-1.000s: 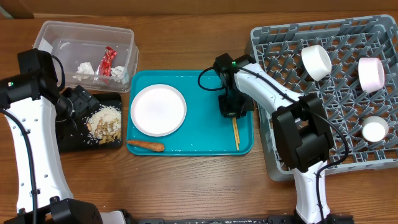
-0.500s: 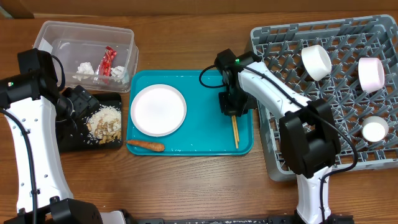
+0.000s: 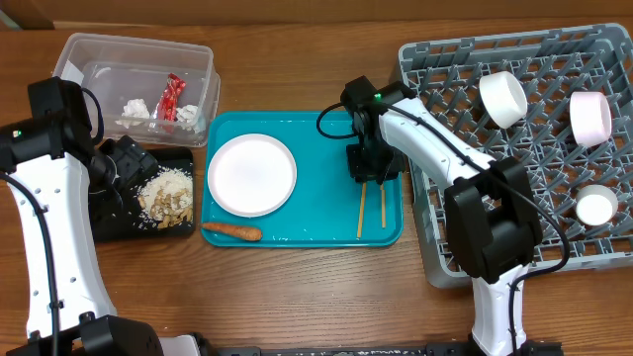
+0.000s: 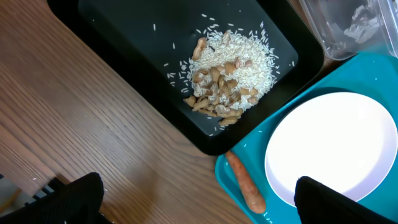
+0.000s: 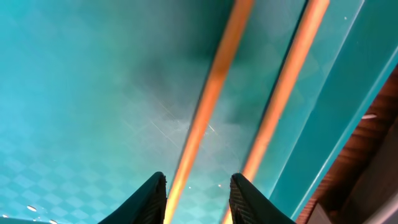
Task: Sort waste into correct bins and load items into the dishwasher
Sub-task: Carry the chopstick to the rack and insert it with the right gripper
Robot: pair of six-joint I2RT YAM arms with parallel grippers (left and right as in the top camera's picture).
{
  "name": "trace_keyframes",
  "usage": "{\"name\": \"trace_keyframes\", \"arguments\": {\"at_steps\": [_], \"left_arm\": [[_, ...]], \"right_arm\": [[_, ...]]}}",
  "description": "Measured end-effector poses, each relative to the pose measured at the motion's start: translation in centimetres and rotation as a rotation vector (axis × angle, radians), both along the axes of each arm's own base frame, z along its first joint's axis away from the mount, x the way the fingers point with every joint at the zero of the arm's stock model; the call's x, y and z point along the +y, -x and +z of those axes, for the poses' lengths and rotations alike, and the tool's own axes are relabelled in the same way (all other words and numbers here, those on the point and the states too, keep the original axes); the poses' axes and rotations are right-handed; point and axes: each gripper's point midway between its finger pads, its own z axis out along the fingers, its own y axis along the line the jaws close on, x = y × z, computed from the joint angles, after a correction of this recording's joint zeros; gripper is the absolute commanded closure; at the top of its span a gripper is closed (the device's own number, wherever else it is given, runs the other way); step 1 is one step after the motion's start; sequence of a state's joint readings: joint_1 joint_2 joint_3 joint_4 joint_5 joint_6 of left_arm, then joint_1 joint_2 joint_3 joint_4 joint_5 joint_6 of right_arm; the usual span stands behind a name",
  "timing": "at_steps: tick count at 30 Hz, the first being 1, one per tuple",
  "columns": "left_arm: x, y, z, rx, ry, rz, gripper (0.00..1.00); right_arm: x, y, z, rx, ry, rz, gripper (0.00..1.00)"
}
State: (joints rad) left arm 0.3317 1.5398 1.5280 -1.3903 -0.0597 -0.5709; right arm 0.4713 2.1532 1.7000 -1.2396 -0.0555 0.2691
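Two wooden chopsticks (image 3: pixel 361 210) lie apart on the teal tray (image 3: pixel 302 133), just below my right gripper (image 3: pixel 371 170). In the right wrist view the chopsticks (image 5: pixel 211 93) lie flat on the teal floor. My right gripper (image 5: pixel 198 199) stands open low over them, one stick between its fingers and the other beside the right finger. My left gripper (image 3: pixel 124 166) hangs open over the black tray (image 3: pixel 109 225) with the food scraps (image 3: pixel 168 195). The plate (image 3: pixel 251 174) and carrot (image 3: pixel 231 231) rest on the teal tray. The clear tub (image 3: pixel 99 49) holds a red wrapper (image 3: pixel 173 97) and a paper ball (image 3: pixel 135 107).
The grey dish rack (image 3: pixel 514 148) on the right holds three cups (image 3: pixel 502 97). In the left wrist view the food scraps (image 4: pixel 227 74), carrot (image 4: pixel 245 186) and plate (image 4: pixel 336 149) lie below my wide-spread left gripper (image 4: pixel 205 202).
My right gripper has opened and let go of the chopsticks, which now lie side by side with a gap between them. The left arm has not moved.
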Motion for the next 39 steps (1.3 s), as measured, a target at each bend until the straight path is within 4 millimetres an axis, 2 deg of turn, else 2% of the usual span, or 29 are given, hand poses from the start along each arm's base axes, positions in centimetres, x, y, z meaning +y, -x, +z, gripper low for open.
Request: {"name": "trace_keyframes", "arguments": {"at_steps": [10, 18, 19, 22, 26, 30, 34, 36, 39], "left_arm": [[0.0, 0.0, 0.0, 0.0, 0.0, 0.0, 0.0], [0.0, 0.0, 0.0, 0.0, 0.0, 0.0, 0.0], [0.0, 0.0, 0.0, 0.0, 0.0, 0.0, 0.0], [0.0, 0.0, 0.0, 0.0, 0.0, 0.0, 0.0], [0.0, 0.0, 0.0, -0.002, 0.0, 0.0, 0.0], [0.0, -0.1, 0.0, -0.003, -0.001, 0.0, 0.0], [0.0, -0.1, 0.0, -0.003, -0.001, 0.0, 0.0], [0.0, -0.1, 0.0, -0.003, -0.001, 0.0, 0.0], [0.0, -0.1, 0.0, -0.003, 0.0, 0.0, 0.0]], "right_arm": [[0.7, -0.8, -0.2, -0.03, -0.031, -0.011, 0.64], [0.5, 0.1, -3.0, -0.019, -0.033, -0.098, 0.65], [0.5, 0.1, -3.0, -0.026, -0.039, -0.105, 0.69], [0.4, 0.2, -3.0, -0.037, -0.043, -0.124, 0.9], [0.3, 0.5, -3.1, -0.025, -0.044, -0.128, 0.96], [0.3, 0.7, -3.0, -0.019, -0.041, -0.138, 0.96], [0.0, 1.3, -2.2, 0.007, -0.025, -0.139, 0.96], [0.0, 1.1, -0.8, -0.007, -0.032, -0.125, 0.96], [0.1, -0.5, 3.4, -0.109, -0.06, -0.097, 0.96]]}}
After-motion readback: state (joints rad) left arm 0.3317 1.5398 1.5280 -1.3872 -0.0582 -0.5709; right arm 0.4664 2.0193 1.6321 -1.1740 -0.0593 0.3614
